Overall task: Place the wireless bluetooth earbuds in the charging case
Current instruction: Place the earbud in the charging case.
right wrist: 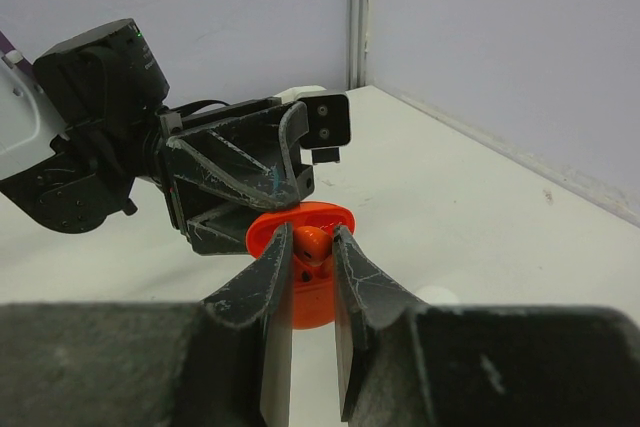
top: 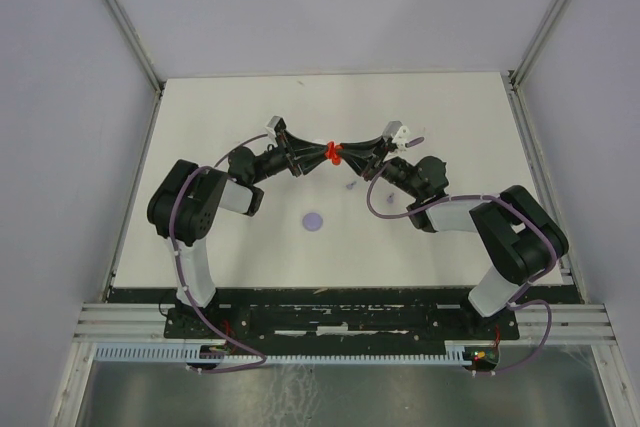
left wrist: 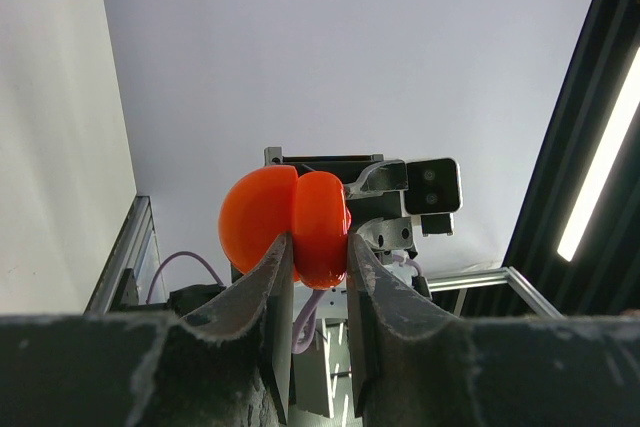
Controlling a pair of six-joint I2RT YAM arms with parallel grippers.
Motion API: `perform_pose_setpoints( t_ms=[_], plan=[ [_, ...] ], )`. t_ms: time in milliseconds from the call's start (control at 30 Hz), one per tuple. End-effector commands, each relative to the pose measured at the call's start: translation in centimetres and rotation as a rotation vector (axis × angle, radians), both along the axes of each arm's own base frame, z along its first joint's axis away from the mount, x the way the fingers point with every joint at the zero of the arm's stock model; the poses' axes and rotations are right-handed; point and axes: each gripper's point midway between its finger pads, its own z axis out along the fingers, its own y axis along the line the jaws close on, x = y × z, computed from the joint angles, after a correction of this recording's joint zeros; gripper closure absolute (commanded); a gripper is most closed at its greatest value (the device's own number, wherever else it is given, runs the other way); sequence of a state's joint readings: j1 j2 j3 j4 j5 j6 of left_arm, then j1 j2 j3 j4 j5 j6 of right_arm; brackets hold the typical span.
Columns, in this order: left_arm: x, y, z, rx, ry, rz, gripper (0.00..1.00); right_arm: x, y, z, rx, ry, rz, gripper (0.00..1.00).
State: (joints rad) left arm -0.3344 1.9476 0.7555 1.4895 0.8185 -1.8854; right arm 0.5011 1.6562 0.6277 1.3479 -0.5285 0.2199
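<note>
The charging case (top: 336,155) is orange-red and hangs above the middle of the table between the two arms. My left gripper (left wrist: 320,242) is shut on the case (left wrist: 290,217), pinching one rounded half. In the right wrist view the case (right wrist: 312,302) has its lid (right wrist: 300,219) open. My right gripper (right wrist: 312,232) is shut on a red earbud (right wrist: 314,244), which sits at the case's open mouth. From above, the left gripper (top: 325,154) and the right gripper (top: 348,157) meet tip to tip at the case. A tiny pale purple earbud (top: 350,186) lies on the table below them.
A pale purple disc (top: 315,220) lies on the white table (top: 250,117) nearer the arm bases. A white round thing (right wrist: 437,295) shows on the table just right of my right fingers. Grey walls enclose the table at the back and on both sides.
</note>
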Motion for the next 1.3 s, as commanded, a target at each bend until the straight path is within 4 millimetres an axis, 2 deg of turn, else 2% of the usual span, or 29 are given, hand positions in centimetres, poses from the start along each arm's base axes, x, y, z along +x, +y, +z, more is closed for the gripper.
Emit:
perform_pose_setpoints(
  t_ms=[0,100,167,300,367,500,633,700,967,1067,1100,1167,1200,1233,1267],
  plan=[
    [-0.8,0.0,3.4,-0.03,-0.131,-0.013,0.97,-0.5,0.1,0.4,0.008,-0.016,0.029,0.98],
    [-0.7,0.0,3.5,-0.03,-0.133,-0.009,0.97,-0.5,0.2,0.4,0.014,-0.002,0.034,0.88],
    [-0.7,0.0,3.4,-0.028,-0.13,-0.006,0.97,-0.5,0.3,0.2,0.012,0.008,0.036,0.86],
    [-0.6,0.0,3.3,-0.027,-0.13,-0.004,0.97,-0.7,0.2,0.2,0.012,0.011,0.042,0.75],
    [-0.5,0.0,3.3,-0.027,-0.131,-0.004,0.97,-0.8,0.2,0.4,0.018,0.013,0.043,0.68],
    [-0.4,-0.1,3.2,-0.02,-0.132,-0.002,0.97,-1.0,0.1,0.9,0.038,-0.002,0.044,0.63],
    [-0.4,-0.1,3.1,-0.014,-0.134,0.001,0.97,-1.2,-0.2,1.6,0.054,-0.02,0.036,0.51],
    [-0.3,-0.1,3.0,-0.011,-0.131,0.001,0.97,-1.1,-0.4,1.9,0.064,-0.026,0.02,0.49],
    [-0.1,-0.2,2.3,0.007,-0.125,0.008,0.97,-0.4,-2.5,5.2,0.157,-0.058,-0.109,0.38],
    [-0.1,-0.2,2.0,0.018,-0.122,0.013,0.97,-0.1,-4.0,6.4,0.194,-0.068,-0.187,0.27],
    [0.0,-0.1,1.9,0.023,-0.121,0.017,0.97,0.3,-4.8,6.6,0.211,-0.055,-0.24,0.28],
    [0.1,-0.1,1.6,0.038,-0.123,0.022,0.97,1.5,-6.7,6.1,0.225,0.024,-0.362,0.42],
    [0.1,0.0,1.5,0.047,-0.122,0.028,0.97,2.0,-7.5,5.3,0.206,0.096,-0.419,0.46],
    [0.2,0.1,1.3,0.058,-0.121,0.034,0.97,2.5,-8.4,4.8,0.173,0.166,-0.481,0.46],
    [0.3,0.1,1.2,0.07,-0.125,0.041,0.97,2.9,-9.0,3.1,0.084,0.276,-0.541,0.43]
  ],
)
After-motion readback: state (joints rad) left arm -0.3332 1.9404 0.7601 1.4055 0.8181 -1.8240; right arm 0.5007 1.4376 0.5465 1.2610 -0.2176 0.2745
